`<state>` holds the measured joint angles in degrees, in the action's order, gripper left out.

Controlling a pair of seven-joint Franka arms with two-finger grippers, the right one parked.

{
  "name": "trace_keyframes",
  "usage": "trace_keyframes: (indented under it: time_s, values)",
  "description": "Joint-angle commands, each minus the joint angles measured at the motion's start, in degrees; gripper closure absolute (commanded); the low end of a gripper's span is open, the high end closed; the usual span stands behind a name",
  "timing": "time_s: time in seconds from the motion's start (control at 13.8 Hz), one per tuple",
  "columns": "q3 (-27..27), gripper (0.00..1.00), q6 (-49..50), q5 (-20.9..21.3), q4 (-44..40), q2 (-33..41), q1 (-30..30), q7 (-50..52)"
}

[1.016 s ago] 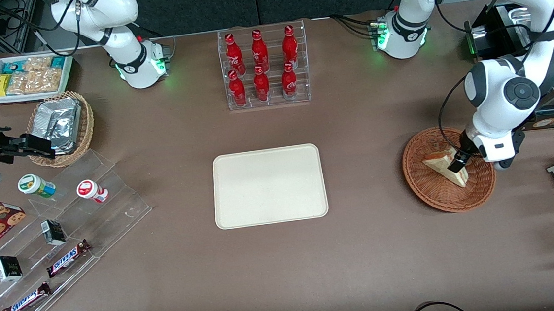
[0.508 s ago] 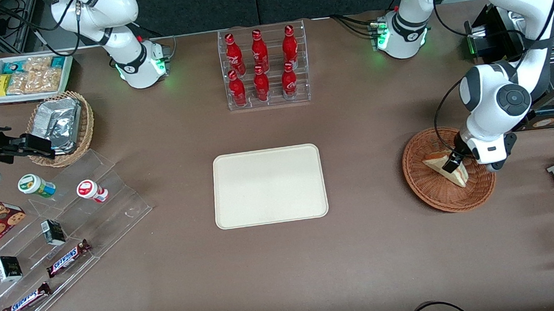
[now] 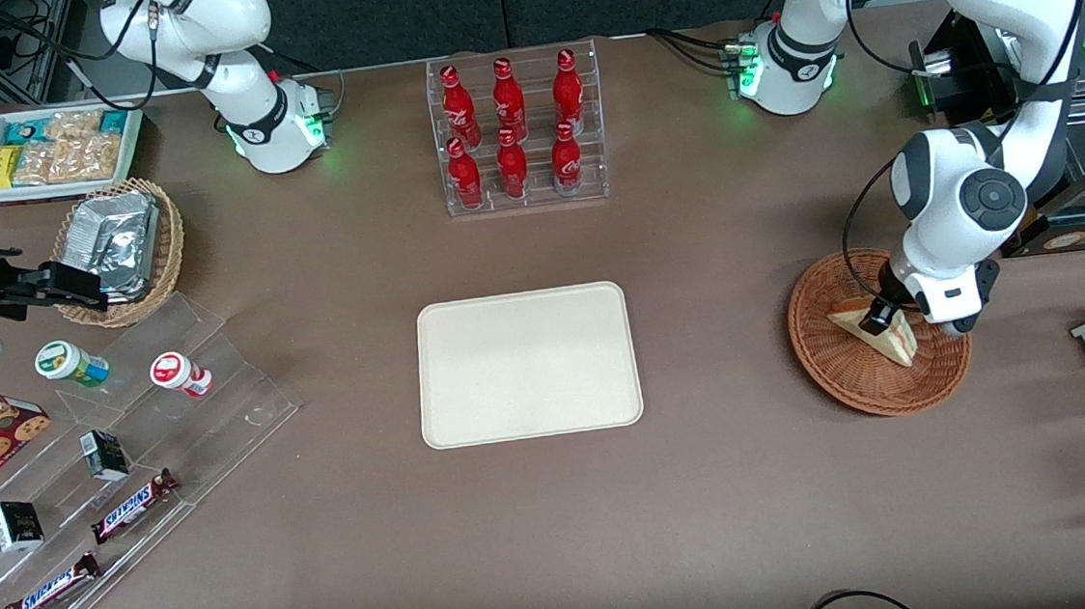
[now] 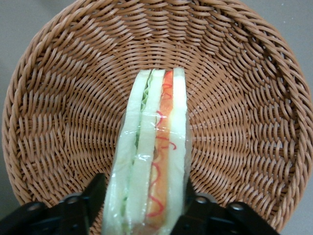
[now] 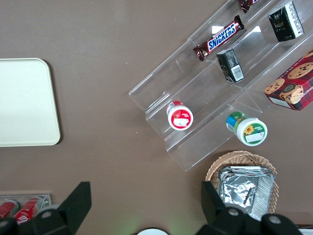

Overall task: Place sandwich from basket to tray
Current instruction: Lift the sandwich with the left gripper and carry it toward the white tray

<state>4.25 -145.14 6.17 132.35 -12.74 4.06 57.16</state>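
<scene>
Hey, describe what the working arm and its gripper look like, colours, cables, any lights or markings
The working arm is glossy white with rounded segments, dark grey joint bands and a round dark grey cap on its wrist joint. A thin black cable loops beside it. Its base glows green. The gripper, above the basket, has black fingers with small round screw heads.

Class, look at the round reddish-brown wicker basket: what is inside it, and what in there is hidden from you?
Inside the basket is one sandwich, held between the fingers of the gripper. The weave directly beneath the sandwich is covered, so nothing there can be checked.
</scene>
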Motion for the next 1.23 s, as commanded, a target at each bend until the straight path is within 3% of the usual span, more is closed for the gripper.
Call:
trace_keyframes:
  time_s: [0.0, 0.22, 0.51, 0.65, 1.02, 1.16]
  values:
    - [0.0, 0.84, -0.9, 0.0, 0.2, 0.0, -0.2, 1.2]
    - [0.1, 0.84, 1.6, 0.1, -0.9, 2.4, -0.2, 0.2]
    - [4.0, 0.84, 25.8, 0.3, -14.2, 4.1, -1.0, -0.1]
    - [7.6, 0.84, 31.6, 0.3, -18.9, 4.3, -1.0, 0.1]
    - [20.3, 0.83, 33.3, 0.6, -24.0, 2.7, -1.3, -0.4]
    - [22.8, 0.82, 32.9, 1.6, -26.3, -0.4, -5.3, -0.5]
